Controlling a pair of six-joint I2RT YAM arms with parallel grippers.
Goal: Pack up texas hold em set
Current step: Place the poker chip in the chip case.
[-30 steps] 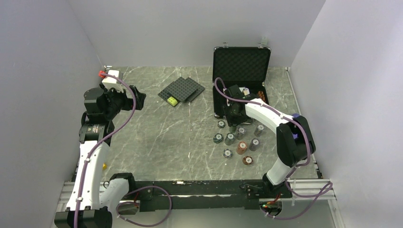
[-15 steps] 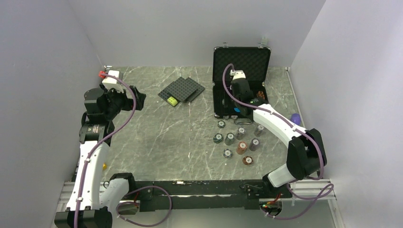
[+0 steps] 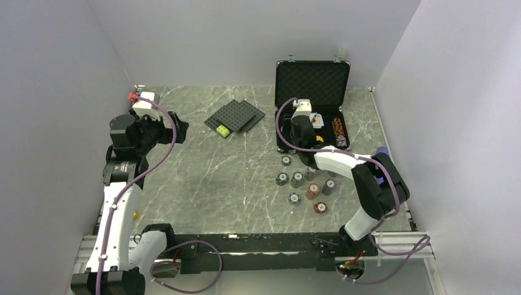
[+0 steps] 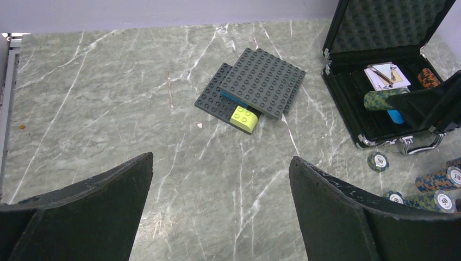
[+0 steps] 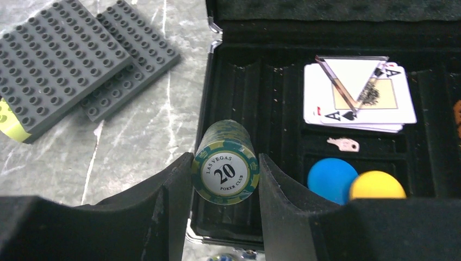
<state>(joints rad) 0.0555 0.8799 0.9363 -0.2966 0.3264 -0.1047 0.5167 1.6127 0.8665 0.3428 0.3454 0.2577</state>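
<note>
Green chip stack point(image 5: 225, 168) is clamped sideways in right gripper point(image 5: 224, 176), briefcase point(image 5: 239, 92) slot just beneath it; tilted release could spill chips loose; left gripper point(image 4: 220, 160) jaws apart.

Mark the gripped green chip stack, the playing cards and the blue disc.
green chip stack point(image 5: 224, 173), right wrist view, printed end face
playing cards point(image 5: 383, 106), right wrist view, top card
blue disc point(image 5: 330, 179), right wrist view, upper surface

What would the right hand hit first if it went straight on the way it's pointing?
Probably the empty left chip slots of the briefcase: the right hand, gripping the green chip stack, aims into them. Depth is unclear.
</note>
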